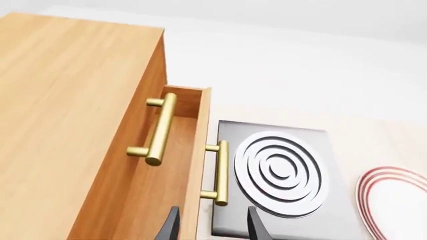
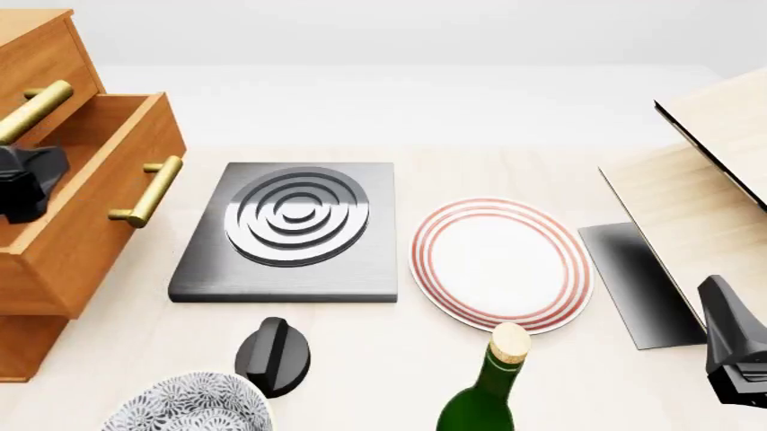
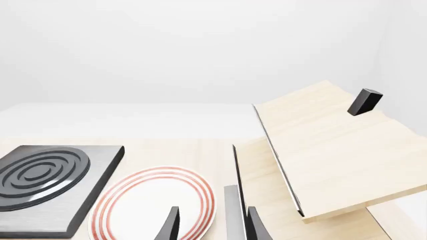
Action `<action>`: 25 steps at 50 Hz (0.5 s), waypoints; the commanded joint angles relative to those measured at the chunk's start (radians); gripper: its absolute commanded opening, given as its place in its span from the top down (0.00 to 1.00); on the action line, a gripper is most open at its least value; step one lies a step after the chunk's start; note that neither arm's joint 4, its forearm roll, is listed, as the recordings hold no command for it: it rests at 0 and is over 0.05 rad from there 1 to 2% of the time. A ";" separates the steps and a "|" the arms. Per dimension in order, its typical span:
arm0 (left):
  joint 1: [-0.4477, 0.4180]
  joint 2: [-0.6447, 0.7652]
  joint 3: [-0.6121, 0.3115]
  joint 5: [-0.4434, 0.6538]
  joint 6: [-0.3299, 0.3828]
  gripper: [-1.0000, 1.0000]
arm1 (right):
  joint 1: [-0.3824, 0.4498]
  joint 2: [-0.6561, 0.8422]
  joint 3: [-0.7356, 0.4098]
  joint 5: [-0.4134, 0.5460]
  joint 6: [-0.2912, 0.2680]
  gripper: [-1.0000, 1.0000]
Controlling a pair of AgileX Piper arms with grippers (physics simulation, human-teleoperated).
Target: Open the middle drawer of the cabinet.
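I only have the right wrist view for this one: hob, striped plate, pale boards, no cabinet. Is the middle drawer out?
Observer: Yes. In the front view the middle drawer stands pulled out of the cabinet, well past the drawer front above it.
Operator: Is the left gripper on its handle?
Observer: No. In the left wrist view the left gripper has its jaws open with nothing between them, and the brass handle is ahead.
Operator: Anything at the near edge?
Observer: A green bottle, a black knob and a patterned bowl.
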 commanded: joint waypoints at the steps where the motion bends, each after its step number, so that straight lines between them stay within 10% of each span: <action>1: 0.015 0.020 0.042 -0.047 0.019 0.00 | 0.000 0.000 0.000 0.001 0.001 0.00; 25: 0.045 0.131 0.108 -0.180 0.039 0.00 | 0.000 0.000 0.001 -0.001 0.000 0.00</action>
